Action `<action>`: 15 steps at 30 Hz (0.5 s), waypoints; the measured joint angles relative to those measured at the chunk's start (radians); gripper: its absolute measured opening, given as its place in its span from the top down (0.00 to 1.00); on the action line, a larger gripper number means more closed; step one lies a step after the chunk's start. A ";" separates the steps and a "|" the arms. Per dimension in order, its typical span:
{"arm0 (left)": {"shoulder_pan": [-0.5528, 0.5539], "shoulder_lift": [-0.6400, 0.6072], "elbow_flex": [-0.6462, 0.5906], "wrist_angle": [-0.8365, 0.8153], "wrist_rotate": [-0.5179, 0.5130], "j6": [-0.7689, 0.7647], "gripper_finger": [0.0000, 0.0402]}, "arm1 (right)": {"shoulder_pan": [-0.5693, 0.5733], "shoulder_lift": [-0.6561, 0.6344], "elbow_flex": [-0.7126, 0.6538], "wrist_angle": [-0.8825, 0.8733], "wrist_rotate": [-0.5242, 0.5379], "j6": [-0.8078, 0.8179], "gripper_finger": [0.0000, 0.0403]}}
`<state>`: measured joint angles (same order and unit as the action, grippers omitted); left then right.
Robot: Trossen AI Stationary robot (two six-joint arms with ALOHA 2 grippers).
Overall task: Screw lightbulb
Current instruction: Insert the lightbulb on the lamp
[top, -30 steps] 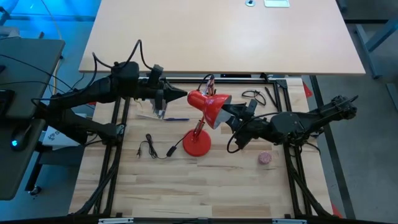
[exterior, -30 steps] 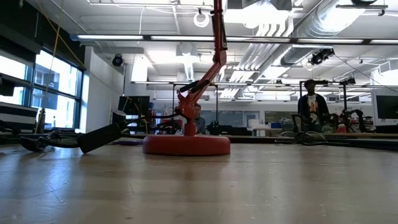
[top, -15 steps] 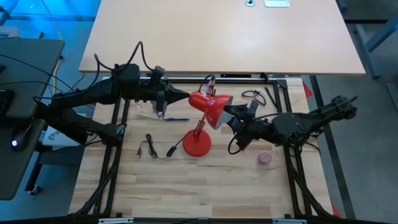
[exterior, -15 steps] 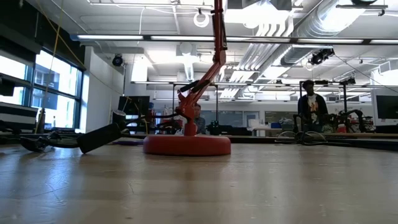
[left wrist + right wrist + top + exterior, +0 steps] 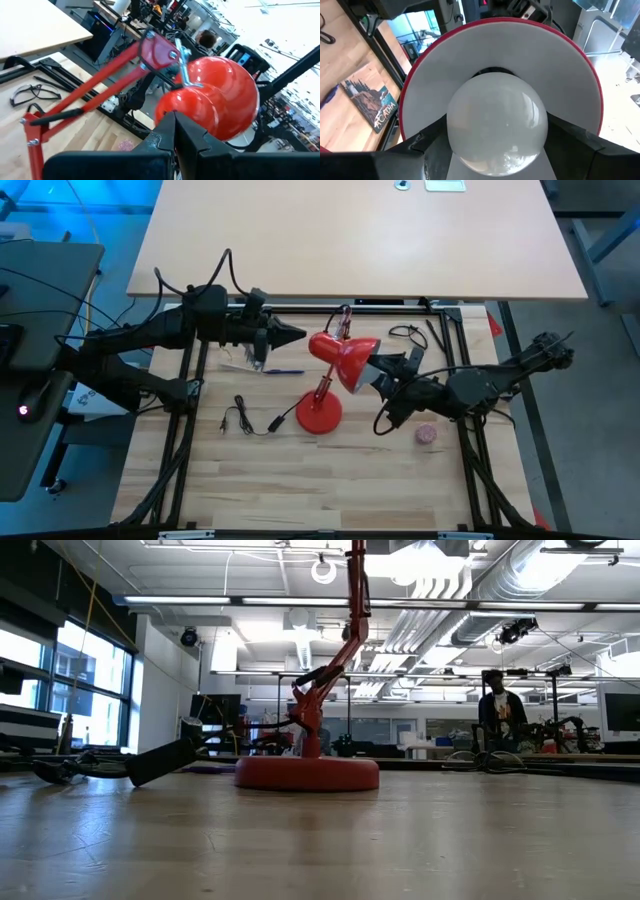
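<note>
Lightbulb: I see the lightbulb [image 5: 497, 122] as a white globe seated in the mouth of the lamp shade [image 5: 500, 75], its round end facing my right wrist camera; the screw base is hidden behind the glass, so I cannot tell how far it is threaded in.

Right gripper: my right gripper [image 5: 378, 375] is at the shade's open end, right of the lamp, and its two dark fingers [image 5: 572, 137] sit against either side of the bulb, pinching it.

Left gripper: my left gripper [image 5: 295, 335] is just left of the shade's closed back end, well above the table; its fingers [image 5: 175, 132] are pressed together into one point with nothing between them, right beside the red dome.

Lamp: the red lamp [image 5: 345, 360] stands mid-table on its round base [image 5: 318, 412], the jointed arm [image 5: 340, 650] rising from it and the shade tipped toward my right arm.

Table: the wooden table [image 5: 300, 480] carries a black cable with plug [image 5: 255, 420] left of the base and a small pink ball [image 5: 428, 434] below my right arm.

Other items: a pair of glasses [image 5: 410, 333] lies near the far edge, and a card printed with a landscape [image 5: 372, 100] lies flat on the wood.

Background: a person [image 5: 497, 710] stands in the room beyond the table.
</note>
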<state>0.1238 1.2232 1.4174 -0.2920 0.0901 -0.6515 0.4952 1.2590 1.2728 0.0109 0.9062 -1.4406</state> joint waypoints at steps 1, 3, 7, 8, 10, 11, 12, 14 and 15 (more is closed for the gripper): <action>0.000 0.000 0.000 0.000 -0.004 0.000 1.00 | 0.005 -0.002 0.000 0.000 -0.001 0.002 0.36; 0.000 0.000 0.000 0.000 -0.006 0.000 1.00 | 0.016 -0.003 0.000 -0.002 -0.002 0.000 0.36; 0.000 0.000 0.000 0.000 -0.008 0.000 1.00 | 0.026 -0.003 0.000 -0.009 -0.006 0.023 0.36; 0.000 0.000 0.000 0.000 -0.010 0.000 1.00 | 0.026 -0.004 0.000 -0.013 -0.009 0.037 0.36; 0.000 -0.001 0.000 0.000 -0.012 0.000 1.00 | 0.026 -0.005 0.000 -0.022 -0.007 0.045 0.36; 0.000 -0.001 0.000 0.000 -0.016 0.000 1.00 | 0.026 -0.005 0.000 -0.022 -0.005 0.045 0.36; 0.000 -0.001 0.000 0.001 -0.020 0.000 1.00 | 0.025 -0.005 0.000 -0.021 -0.005 0.045 0.36; 0.000 -0.001 0.000 0.001 -0.022 0.000 1.00 | 0.025 -0.005 0.000 -0.021 -0.009 0.055 0.36; 0.000 -0.001 0.000 0.001 -0.022 0.000 1.00 | 0.025 -0.005 0.000 -0.021 -0.014 0.063 0.36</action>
<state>0.1242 1.2221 1.4174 -0.2913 0.0681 -0.6514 0.5205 1.2545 1.2724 -0.0105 0.8922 -1.3774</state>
